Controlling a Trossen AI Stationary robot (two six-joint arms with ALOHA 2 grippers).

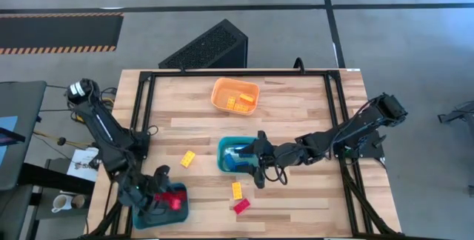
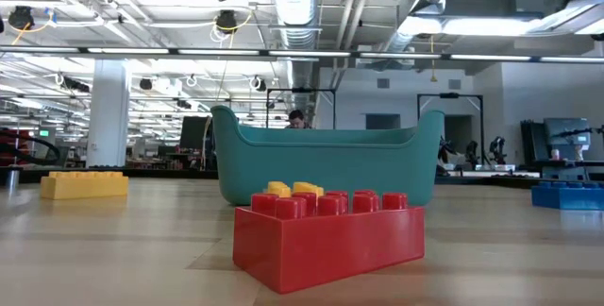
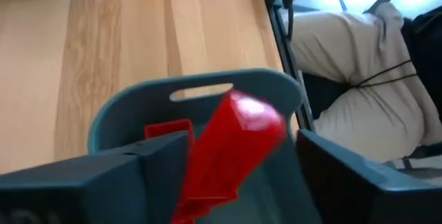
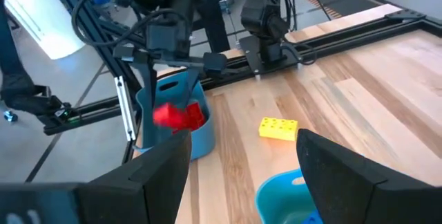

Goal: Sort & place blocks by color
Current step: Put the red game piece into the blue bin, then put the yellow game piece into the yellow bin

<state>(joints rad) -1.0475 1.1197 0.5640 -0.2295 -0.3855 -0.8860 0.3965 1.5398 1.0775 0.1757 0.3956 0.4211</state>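
Observation:
My left gripper (image 1: pixel 169 195) hangs open over the blue bin (image 1: pixel 157 209) at the table's near left corner. A red block (image 3: pixel 231 144) shows tilted and blurred between its spread fingers, above the bin. It also shows in the right wrist view (image 4: pixel 178 117). Another red block (image 3: pixel 168 128) lies in the bin. My right gripper (image 1: pixel 249 158) is open and empty at the right side of the teal bin (image 1: pixel 233 155), which holds blue blocks. A yellow block (image 1: pixel 188 158), another yellow block (image 1: pixel 236 190) and a red block (image 1: pixel 241 206) lie on the table. My left gripper's fingers stand apart on either side of the red block's lower end (image 3: pixel 204 189), which is close beside one finger (image 3: pixel 159 162). I cannot tell whether it touches that finger. The block is tilted and clear of the bin's floor.
An orange bin (image 1: pixel 235 95) with yellow blocks stands at the far middle. A black frame (image 1: pixel 144 114) runs along the table's left, far and right edges. In the low view the red block (image 2: pixel 330 235) lies in front of the teal bin (image 2: pixel 326 164).

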